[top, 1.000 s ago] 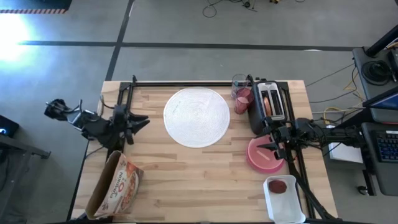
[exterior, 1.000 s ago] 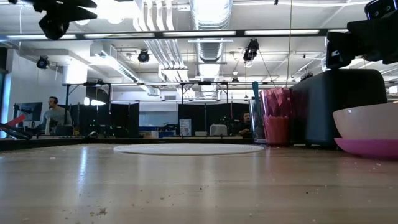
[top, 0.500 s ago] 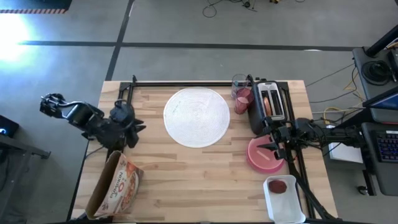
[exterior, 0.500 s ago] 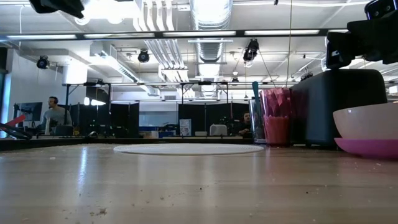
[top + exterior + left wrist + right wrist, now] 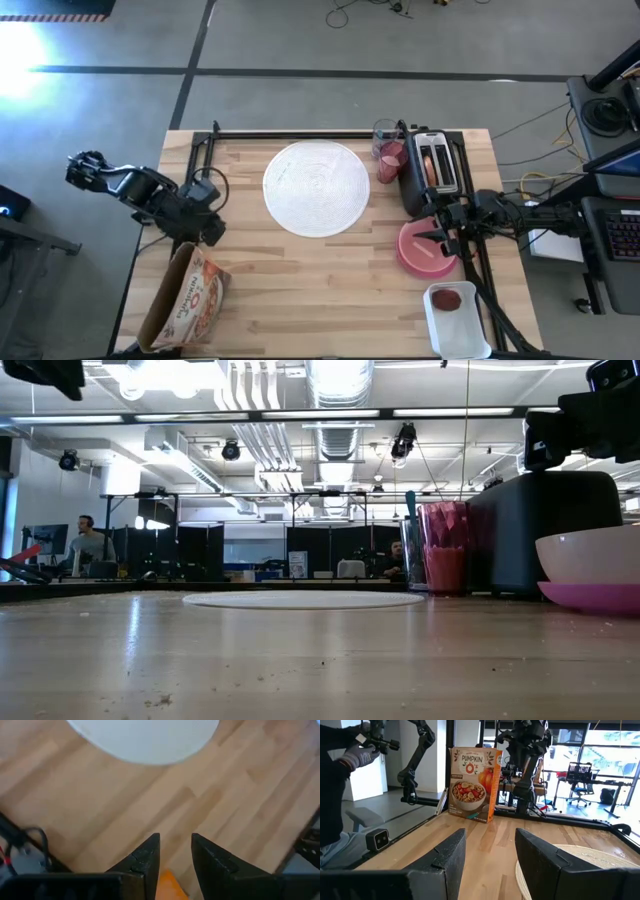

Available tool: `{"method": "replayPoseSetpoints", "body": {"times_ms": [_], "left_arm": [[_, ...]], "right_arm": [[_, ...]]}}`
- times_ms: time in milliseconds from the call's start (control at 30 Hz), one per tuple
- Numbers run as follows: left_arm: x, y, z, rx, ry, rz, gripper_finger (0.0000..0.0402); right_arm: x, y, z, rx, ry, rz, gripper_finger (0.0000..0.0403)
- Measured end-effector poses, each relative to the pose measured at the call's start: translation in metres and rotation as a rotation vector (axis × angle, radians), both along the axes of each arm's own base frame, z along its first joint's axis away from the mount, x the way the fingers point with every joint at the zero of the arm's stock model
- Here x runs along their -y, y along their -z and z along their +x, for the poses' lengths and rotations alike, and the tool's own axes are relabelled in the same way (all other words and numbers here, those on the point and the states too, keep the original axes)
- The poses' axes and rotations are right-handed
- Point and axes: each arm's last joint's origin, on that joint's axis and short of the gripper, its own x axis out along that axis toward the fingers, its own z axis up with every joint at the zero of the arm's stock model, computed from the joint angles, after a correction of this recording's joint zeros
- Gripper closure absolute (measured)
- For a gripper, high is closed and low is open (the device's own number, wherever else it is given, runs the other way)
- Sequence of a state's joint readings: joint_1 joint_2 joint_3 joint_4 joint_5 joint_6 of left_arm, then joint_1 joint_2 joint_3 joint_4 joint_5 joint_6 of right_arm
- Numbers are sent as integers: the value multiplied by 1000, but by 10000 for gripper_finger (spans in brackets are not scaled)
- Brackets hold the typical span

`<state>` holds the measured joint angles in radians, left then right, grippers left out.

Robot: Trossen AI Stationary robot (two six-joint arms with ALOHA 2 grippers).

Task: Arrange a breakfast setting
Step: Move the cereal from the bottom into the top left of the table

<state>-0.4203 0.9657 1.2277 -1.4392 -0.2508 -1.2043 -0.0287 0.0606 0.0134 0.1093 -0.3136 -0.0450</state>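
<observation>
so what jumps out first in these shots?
The big white disc at the table's centre, toward the back edge, draws the eye first. Next the cereal box standing at the front left corner, with the left gripper just above it, fingers apart and empty. On the right, a pink bowl and plate sit under the waiting right gripper, beside a black toaster.

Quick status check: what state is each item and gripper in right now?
Cereal box: upright, near the table's left front edge.
White disc: flat, bare.
Pink tumbler: upright beside the toaster.
Toaster: a bagel half in its left slot, the right one empty.
Bowl: on the magenta plate.
Left gripper: open, empty, above the cereal box.
Right gripper: open, empty, over the bowl.
</observation>
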Motion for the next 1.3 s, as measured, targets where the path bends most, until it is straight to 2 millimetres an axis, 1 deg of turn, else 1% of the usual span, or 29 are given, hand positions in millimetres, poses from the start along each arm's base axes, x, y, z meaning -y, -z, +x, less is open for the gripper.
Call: {"method": "replayPoseSetpoints", "body": {"times_ms": [67,167,333,467,600,733,1000,1300], "left_arm": [[0,-3,-1,8,-16,-23,297],[-1,-10,-4,25,-26,-53,274],[-1,-20,-4,33,-19,-73,208],[1,-23,-5,-27,-9,-120,158],[4,-30,-5,-99,-23,-196,130],[7,-37,-2,-112,-43,-280,123],[11,-49,-4,-147,-72,-448,122],[12,-51,-7,-215,-176,-583,122]], "right_arm": [[0,0,0,1,0,0,241],[0,0,0,0,0,0,241],[0,0,0,1,0,0,241],[0,0,0,1,0,0,241],[0,0,0,0,0,0,241],[0,0,0,0,0,0,241],[0,0,0,0,0,0,241],[0,0,0,0,0,0,241]]}}
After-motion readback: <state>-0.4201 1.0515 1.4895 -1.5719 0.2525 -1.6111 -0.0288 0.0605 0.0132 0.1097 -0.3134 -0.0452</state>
